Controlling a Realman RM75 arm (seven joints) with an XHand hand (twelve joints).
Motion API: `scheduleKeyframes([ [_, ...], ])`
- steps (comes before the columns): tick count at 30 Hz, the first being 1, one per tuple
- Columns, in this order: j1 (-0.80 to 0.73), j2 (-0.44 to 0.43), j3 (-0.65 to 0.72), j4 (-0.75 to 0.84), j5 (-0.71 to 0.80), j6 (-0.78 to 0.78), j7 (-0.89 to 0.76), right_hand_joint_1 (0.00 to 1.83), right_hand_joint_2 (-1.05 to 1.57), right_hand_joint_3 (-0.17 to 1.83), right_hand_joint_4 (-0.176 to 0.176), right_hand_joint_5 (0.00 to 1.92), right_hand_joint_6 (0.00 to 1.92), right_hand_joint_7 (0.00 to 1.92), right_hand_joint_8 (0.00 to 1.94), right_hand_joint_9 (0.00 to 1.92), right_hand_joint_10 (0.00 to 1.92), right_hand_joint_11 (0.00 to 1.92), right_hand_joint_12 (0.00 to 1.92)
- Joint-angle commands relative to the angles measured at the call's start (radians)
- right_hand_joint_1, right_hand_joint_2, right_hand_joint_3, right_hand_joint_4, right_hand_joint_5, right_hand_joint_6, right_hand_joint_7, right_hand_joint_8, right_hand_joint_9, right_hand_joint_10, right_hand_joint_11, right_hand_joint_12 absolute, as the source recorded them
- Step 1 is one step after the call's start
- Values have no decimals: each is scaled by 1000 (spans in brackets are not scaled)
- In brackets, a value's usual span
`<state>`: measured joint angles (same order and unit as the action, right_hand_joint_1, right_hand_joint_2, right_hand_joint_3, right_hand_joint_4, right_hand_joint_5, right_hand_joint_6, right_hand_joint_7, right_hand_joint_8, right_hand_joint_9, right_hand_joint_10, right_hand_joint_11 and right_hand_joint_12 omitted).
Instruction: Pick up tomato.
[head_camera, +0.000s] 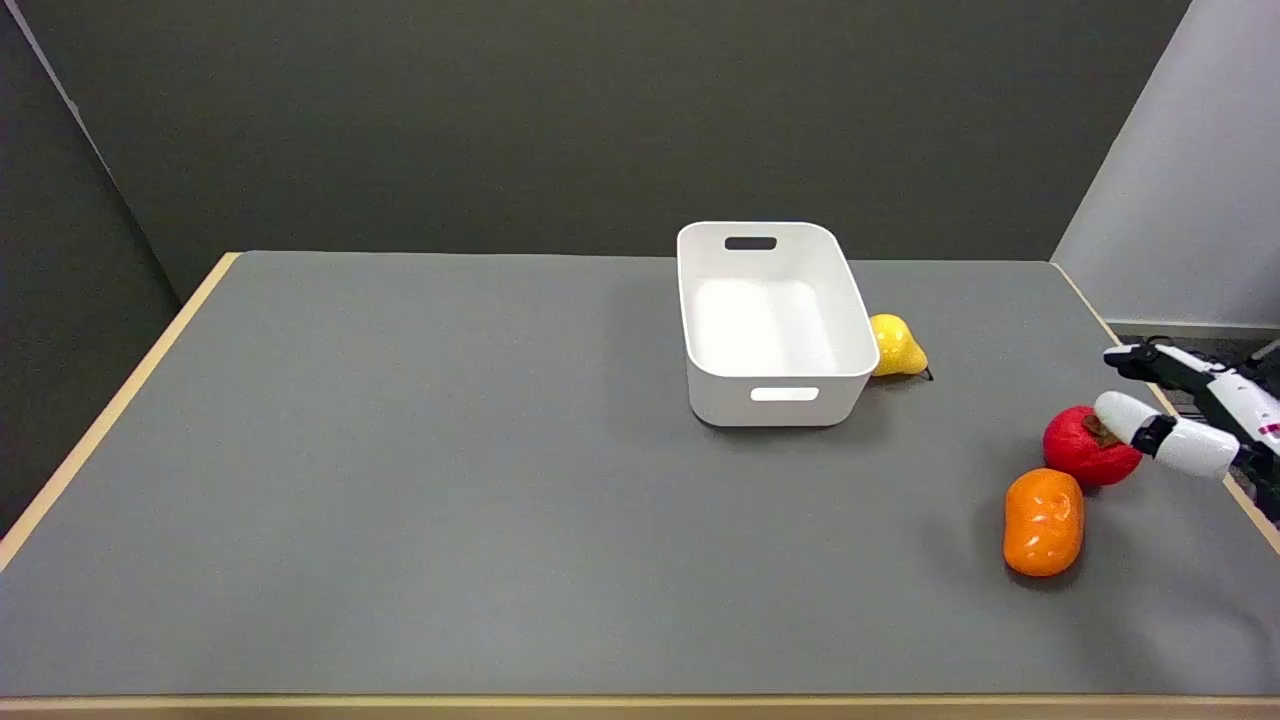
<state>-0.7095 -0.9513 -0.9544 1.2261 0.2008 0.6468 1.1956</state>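
Reaching in from the table's right edge, right hand (1180, 410) has its fingers spread and holds nothing — one finger hangs over the tomato (1085, 447), another is held apart beyond it. Tomato sits on the grey table (450, 480) just under and ahead of the fingertips; can't tell if that finger touches it. Orange fruit (1043, 522) touches it on the hand's near-left side. Advice: straddle the tomato with thumb opposite the fingers, close slowly — avoid nudging the orange fruit. White bin (770, 320) and yellow pear (897, 347) lie well ahead of the hand, not a concern.
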Motion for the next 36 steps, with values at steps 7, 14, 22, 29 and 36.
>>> scheduleKeyframes([
  [7,-46,-42,-25,90,-29,-73,-4,238,555,923,26,279,553,338,475,147,751,-1,1070],
  [14,-16,-25,-50,78,-29,-78,-4,239,556,923,24,277,550,336,473,143,750,-1,1069],
  [22,24,-3,-75,70,-29,-71,-4,240,557,924,24,276,549,337,473,143,750,-1,1070],
  [29,31,2,-78,67,-28,-68,3,238,560,925,25,277,551,341,474,146,751,-1,1075],
  [36,13,-13,-67,76,-29,-65,-2,312,579,926,30,282,564,348,478,152,754,-1,1088],
])
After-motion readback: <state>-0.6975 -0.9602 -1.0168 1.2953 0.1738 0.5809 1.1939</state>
